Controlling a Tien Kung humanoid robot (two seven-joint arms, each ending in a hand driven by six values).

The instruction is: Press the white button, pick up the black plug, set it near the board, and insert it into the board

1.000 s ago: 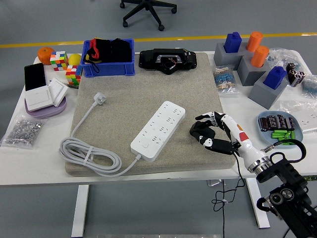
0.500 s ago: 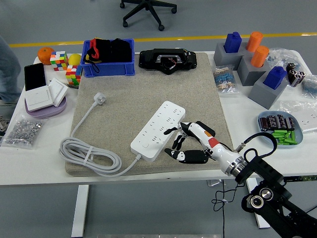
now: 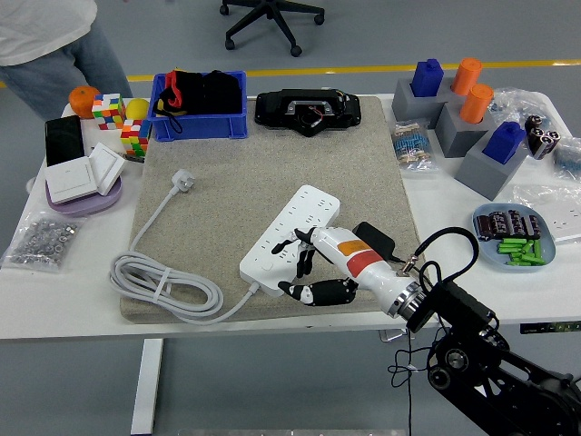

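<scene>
Bright, even overhead light; sharp focus

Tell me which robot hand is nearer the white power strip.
Right. The right robot hand reaches over the near end of the white power strip, fingers spread above it. The left robot hand is not in view, so only the right is near it.

White power strip (image 3: 289, 238) — black plug (image 3: 373, 239) — blue bin (image 3: 199, 121).

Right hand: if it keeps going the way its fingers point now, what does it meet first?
Most likely the white power strip: the right hand points left, fingertips over the strip's near end by its button. Height above it is unclear from this view.
</scene>
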